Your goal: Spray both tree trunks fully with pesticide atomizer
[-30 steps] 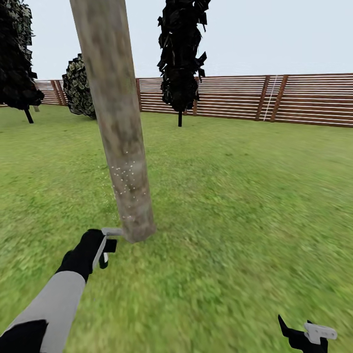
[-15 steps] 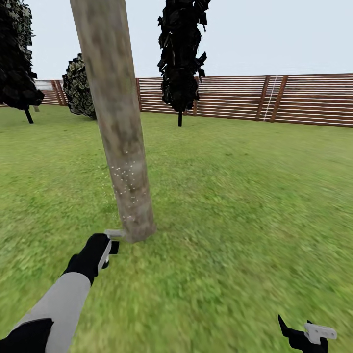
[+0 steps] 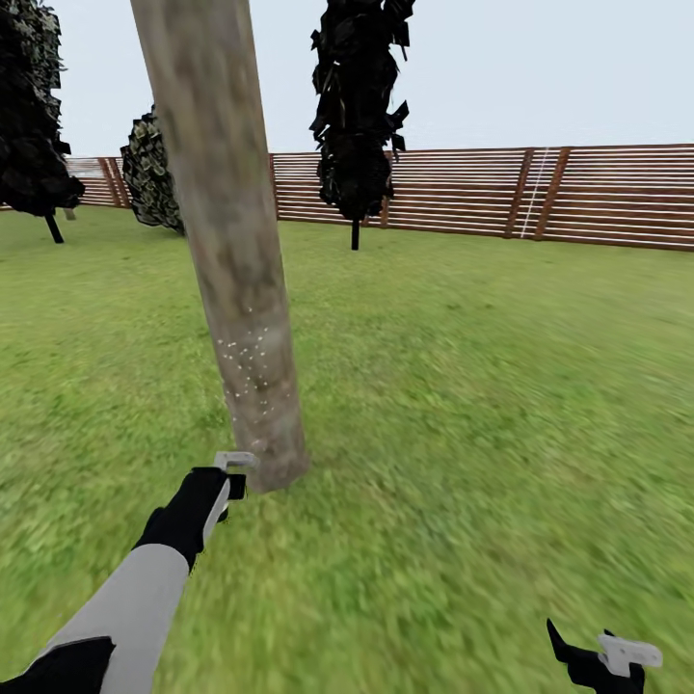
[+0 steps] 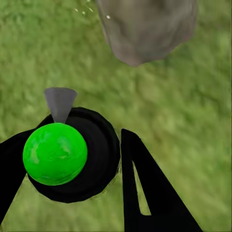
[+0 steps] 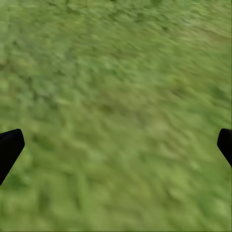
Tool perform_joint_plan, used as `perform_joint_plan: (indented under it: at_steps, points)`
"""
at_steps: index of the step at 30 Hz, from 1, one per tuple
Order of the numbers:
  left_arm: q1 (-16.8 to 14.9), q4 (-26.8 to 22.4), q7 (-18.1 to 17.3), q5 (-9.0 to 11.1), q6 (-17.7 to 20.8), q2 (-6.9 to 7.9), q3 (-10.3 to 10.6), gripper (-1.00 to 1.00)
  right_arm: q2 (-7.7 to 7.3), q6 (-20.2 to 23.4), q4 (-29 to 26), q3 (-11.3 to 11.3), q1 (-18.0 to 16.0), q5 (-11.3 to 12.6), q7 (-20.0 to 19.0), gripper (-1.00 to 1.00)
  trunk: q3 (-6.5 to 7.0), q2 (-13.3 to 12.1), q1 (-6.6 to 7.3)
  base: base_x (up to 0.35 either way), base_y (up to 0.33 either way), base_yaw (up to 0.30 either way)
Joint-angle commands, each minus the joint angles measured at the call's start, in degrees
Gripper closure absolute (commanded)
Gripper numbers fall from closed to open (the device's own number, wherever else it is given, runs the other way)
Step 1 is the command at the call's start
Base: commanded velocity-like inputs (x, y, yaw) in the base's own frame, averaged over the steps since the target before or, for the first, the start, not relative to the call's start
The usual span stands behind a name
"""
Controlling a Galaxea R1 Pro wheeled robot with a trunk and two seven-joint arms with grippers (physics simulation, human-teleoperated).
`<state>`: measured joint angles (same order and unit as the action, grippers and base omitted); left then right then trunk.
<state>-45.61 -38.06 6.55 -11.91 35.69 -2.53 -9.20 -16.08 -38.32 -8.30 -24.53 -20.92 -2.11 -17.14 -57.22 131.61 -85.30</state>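
Head view:
Trunk: near tree trunk (image 3: 231,241) stands just ahead of your left arm, long axis near upright, top leaning slightly left.
Pesticide: whitish specks (image 3: 249,371) sit in a patch on the lower trunk; bark above the patch looks bare.
Left gripper: left gripper (image 3: 224,479) hangs low by the trunk base, just beside it, a pale grey piece at its tip next to the bark. Jaw state is not clear from here.
Right gripper: right gripper (image 3: 607,657) is low at your right, well apart from the trunk, over grass (image 3: 463,405).
Background: second dark tree (image 3: 357,106) stands near the fence (image 3: 540,193), well apart from you.
Left wrist view:
Atomizer: pesticide atomizer (image 4: 65,152) sits between your fingers (image 4: 145,188), green ball top, black round body, grey nozzle cone aimed toward the trunk base (image 4: 145,29).
Grip: fingers closed around the atomizer body, one each side, touching it.
Key relation: trunk lies straight ahead of the nozzle, just off its line; you're pointed at the foot, and the uncovered bark runs up the trunk's long axis.
Next move, my guess: lift the left arm along the trunk, keep the nozzle facing the bark.
Right wrist view:
Fingers: two black fingertips (image 5: 9,147) at opposite edges, spread wide, nothing between them, grass below.
Nearer arm: left, by a lot.
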Motion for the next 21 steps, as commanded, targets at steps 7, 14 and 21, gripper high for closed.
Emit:
perform_joint_plan:
  at_steps: [7,14,21]
  points:
    - [0.16,0.46,0.0,-0.01,-0.24,4.91,-3.23,1.0,0.0,0.0,0.04,0.01,0.0,0.0,0.0,-1.0,0.0,0.0,0.0,0.124,0.12,0.0]
    - [1.09,2.4,-0.09,0.4,-0.51,2.18,-3.89,1.0,0.0,0.0,0.04,0.01,0.0,0.0,0.0,-1.0,0.0,0.0,0.0,0.003,-0.06,0.0]
    - [1.93,4.65,0.12,0.19,-6.47,1.31,-4.82,1.0,0.14,0.0,0.04,0.01,0.0,-0.01,0.0,-1.0,0.0,0.0,0.0,0.0,-0.259,0.0]
